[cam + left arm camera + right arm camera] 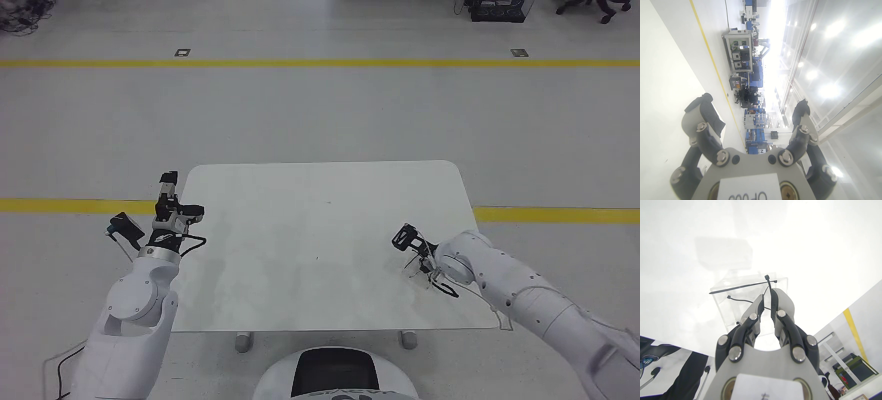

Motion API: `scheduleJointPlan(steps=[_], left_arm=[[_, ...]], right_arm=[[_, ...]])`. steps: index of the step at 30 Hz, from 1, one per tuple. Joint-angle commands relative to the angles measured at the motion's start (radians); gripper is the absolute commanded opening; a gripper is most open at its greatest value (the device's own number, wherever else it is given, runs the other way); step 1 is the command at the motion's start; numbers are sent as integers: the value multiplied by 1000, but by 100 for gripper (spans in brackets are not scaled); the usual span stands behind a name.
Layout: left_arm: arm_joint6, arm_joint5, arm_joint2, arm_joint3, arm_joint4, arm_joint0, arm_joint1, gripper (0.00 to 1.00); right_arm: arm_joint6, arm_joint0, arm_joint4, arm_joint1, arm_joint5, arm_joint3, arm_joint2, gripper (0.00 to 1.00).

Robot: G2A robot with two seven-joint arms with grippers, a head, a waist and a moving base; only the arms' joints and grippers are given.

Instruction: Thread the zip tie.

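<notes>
While the left fingers point(704, 113) hang spread wide, the right fingers point(775, 302) are part open at 1 zip tie point(768, 281), its head just past their tips; other ties point(742, 287) lie beyond in a clear tray point(723, 306) on the surface point(696, 228).

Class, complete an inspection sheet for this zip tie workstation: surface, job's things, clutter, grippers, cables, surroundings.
surface: white table, rounded corners.
job's things: several black zip ties lie in a clear tray on the table; two of them cross.
clutter: nothing seen.
grippers: the left gripper is wide open and holds nothing, at the table's edge, pointing out into the room. The right gripper is at the tray with one tie at its tip; whether it grips the tie is unclear.
cables: what looks like a tangle on the far floor.
surroundings: pale floor with yellow lines; equipment racks in the hall beyond.
</notes>
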Motion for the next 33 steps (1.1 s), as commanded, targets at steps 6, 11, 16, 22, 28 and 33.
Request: scheduleJointPlan(steps=[6, 11, 16, 22, 28, 33], left_arm=[[0, 0, 0, 0, 0, 0, 0, 100], [0, 0, 0, 0, 0, 0, 0, 100], [0, 0, 0, 0, 0, 0, 0, 100], [0, 0, 0, 0, 0, 0, 0, 100], [0, 0, 0, 0, 0, 0, 0, 100], [0, 0, 0, 0, 0, 0, 0, 100]], right_arm=[[5, -8, -18, -12, -1, 13, 16, 10], [10, -15, -28, -19, -2, 17, 29, 12], [13, -23, -42, -26, -3, 21, 43, 13], [16, -31, -57, -35, -7, 29, 57, 13], [14, -39, -75, -42, -10, 32, 69, 13], [15, -45, -91, -49, -7, 37, 81, 13]])
